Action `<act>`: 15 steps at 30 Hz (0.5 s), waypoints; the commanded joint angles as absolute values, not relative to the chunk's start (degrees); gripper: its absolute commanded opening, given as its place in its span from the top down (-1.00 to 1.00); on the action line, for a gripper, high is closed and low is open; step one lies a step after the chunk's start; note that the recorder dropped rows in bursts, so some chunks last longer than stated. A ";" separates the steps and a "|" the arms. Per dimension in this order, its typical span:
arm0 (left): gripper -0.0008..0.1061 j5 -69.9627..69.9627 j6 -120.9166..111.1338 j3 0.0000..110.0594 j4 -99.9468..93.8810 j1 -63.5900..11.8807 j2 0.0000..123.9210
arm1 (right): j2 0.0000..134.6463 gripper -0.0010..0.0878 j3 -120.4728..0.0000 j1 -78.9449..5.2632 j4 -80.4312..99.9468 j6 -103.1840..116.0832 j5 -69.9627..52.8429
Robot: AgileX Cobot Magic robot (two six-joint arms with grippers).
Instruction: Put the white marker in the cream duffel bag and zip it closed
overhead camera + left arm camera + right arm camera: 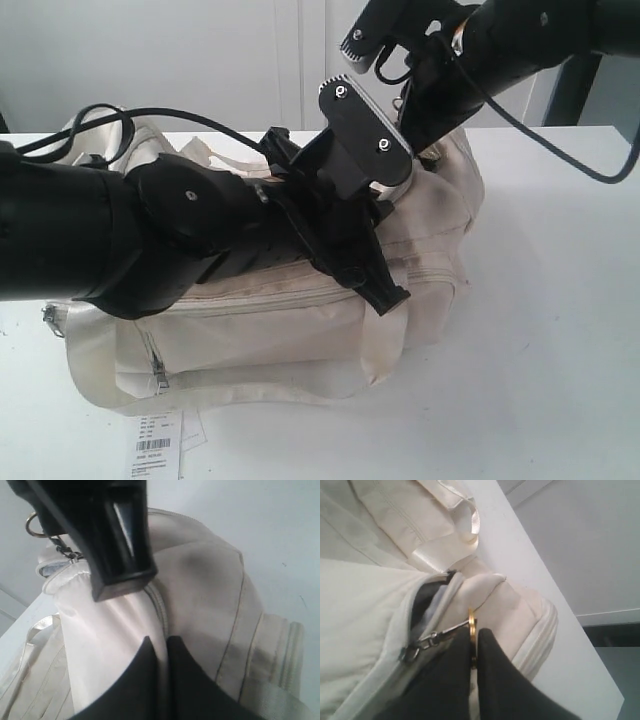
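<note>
At the right end of the cream duffel bag [290, 320] on the counter [560, 330], your right gripper [474, 632] angles down, clamped on the gold zipper ring [471, 621]; left gripper [159, 641] pinches the top fabric. Roomy counter right.

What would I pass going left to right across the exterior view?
Grey zipper pull at the cream duffel bag's left end → paper barcode tag → front webbing strap → black cable dipping at far right. The left arm and right arm span too much to place.
</note>
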State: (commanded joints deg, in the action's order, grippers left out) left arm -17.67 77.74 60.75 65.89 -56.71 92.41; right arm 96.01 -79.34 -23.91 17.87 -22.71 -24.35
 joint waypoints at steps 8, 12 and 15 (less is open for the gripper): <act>0.99 -17.14 77.74 60.75 65.99 -56.71 92.41 | 98.22 0.98 -81.15 -23.91 18.07 -22.71 -22.45; 0.99 -17.14 77.74 60.75 65.99 -56.71 92.41 | 99.95 0.98 -84.15 -23.91 18.07 -22.71 -22.72; 0.99 -17.14 77.74 60.75 65.99 -56.71 92.41 | 101.47 0.98 -85.92 -23.91 18.07 -22.71 -22.71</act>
State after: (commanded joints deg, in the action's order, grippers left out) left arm -17.14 77.74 60.75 65.99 -56.71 92.41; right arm 101.47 -85.92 -23.91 18.07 -22.71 -22.71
